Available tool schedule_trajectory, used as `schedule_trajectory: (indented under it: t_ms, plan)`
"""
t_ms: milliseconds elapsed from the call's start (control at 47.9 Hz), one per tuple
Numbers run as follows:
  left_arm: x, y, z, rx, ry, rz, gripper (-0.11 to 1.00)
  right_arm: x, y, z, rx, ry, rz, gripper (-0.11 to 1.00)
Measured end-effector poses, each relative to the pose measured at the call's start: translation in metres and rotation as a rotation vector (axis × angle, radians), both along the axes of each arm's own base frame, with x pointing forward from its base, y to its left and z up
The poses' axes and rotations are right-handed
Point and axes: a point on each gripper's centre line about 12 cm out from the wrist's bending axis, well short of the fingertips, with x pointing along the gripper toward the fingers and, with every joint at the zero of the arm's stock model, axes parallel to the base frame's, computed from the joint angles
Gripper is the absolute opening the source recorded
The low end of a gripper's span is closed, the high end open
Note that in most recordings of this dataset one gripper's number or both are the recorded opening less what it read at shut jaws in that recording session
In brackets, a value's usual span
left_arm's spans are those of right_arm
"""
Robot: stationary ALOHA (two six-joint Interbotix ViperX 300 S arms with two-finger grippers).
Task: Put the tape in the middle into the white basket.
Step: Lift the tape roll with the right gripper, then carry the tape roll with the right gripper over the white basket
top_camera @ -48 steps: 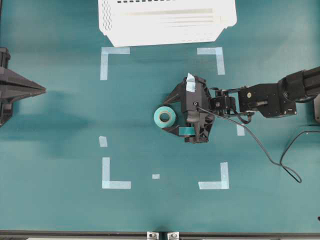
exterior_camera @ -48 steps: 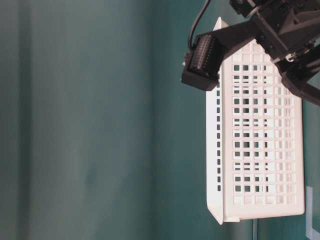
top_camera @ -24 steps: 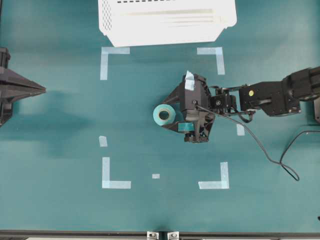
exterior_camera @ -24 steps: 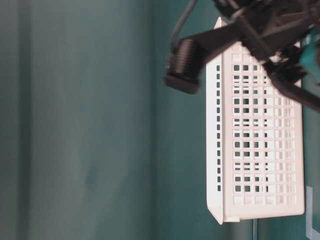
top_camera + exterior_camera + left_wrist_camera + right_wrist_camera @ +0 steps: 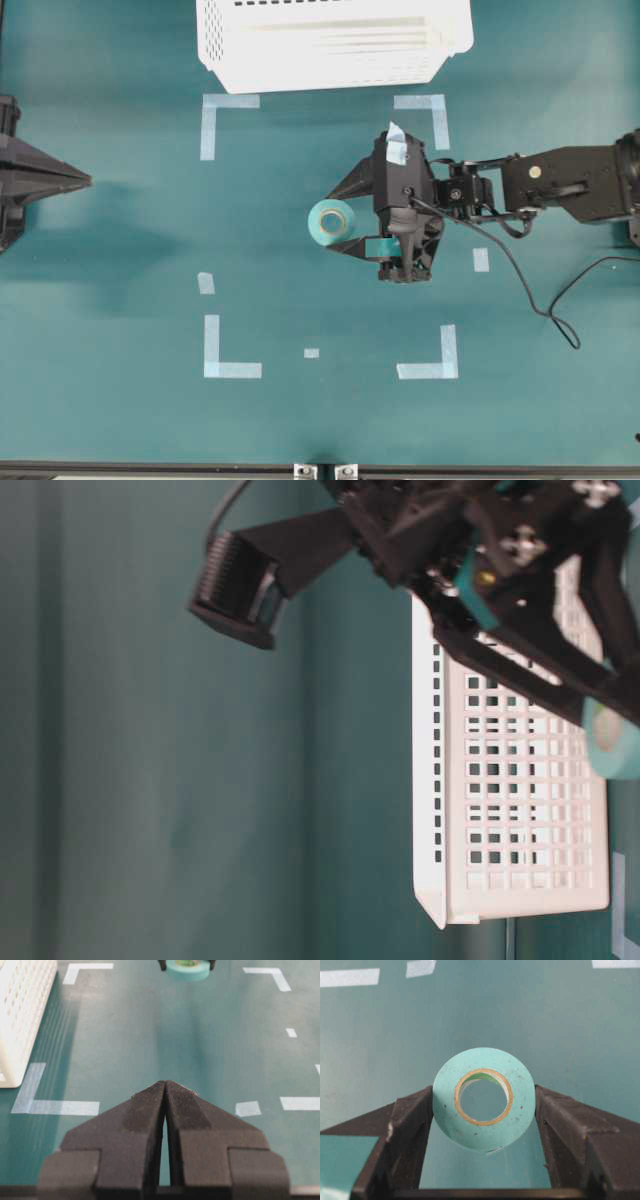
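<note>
- Right pincer (image 5: 340,216) clamped on the tape (image 5: 331,219); both fingers pressed against the roll's outer wall, opposite each other, core hole facing the wrist camera.
- Tape (image 5: 484,1098) held clear of the tabletop (image 5: 120,240), judging by the table-level view, where the roll (image 5: 612,738) hangs at the fingertip in front of the slotted wall.
- Located near the middle of the marked rectangle, well apart from the white basket (image 5: 330,45) at the far edge.
- Left pincer (image 5: 165,1091) closed tight, empty, parked at the side, pointing toward the roll (image 5: 188,969) from a distance.
- Judged stage: grasp made, lift under way, carry to the basket not yet done.
- Risk one: slip. Contact only on a smooth curved wall, at narrow patches; a fast swing or a jolt likely to rotate the roll or squeeze it out of the grip.
- Risk two: rim strike. Basket wall (image 5: 520,780) tall; insufficient height on approach apt to knock the roll loose or shove the light basket.
- Risk three: early release. Opening short of the rim would drop the roll on the tabletop, free to roll off on its edge.
- Risk four: cable (image 5: 520,290) trailing behind the wrist, possible snag on extension.
- Roll round and light; bounce inside the basket likely but contained.
</note>
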Motion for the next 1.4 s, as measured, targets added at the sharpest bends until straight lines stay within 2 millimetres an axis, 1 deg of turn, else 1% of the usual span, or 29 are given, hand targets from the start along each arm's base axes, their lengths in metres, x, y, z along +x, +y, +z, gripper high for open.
schedule_trajectory:
  t_ms: [522,898,1024,1233,1316,1400]
  plan:
    - [0.000,0.000,0.000,0.000,0.000,0.000,-0.11,-0.011,-0.001,0.053,0.006,-0.095,0.000,0.68]
    - [0.000,0.000,0.000,0.002,0.000,0.000,-0.11,-0.023,-0.012,0.080,0.007,-0.109,-0.026,0.68]
    - [0.000,0.000,0.000,0.000,0.000,0.000,-0.11,-0.025,-0.015,0.084,0.006,-0.113,-0.035,0.68]
    - [0.000,0.000,0.000,0.000,0.000,0.000,-0.11,-0.025,-0.021,0.083,0.000,-0.111,-0.047,0.68]
    - [0.000,0.000,0.000,0.000,0.000,0.000,-0.11,-0.025,-0.026,0.084,-0.006,-0.112,-0.057,0.68]
    - [0.000,0.000,0.000,0.000,0.000,0.002,-0.11,-0.026,-0.036,0.084,-0.015,-0.112,-0.080,0.68]
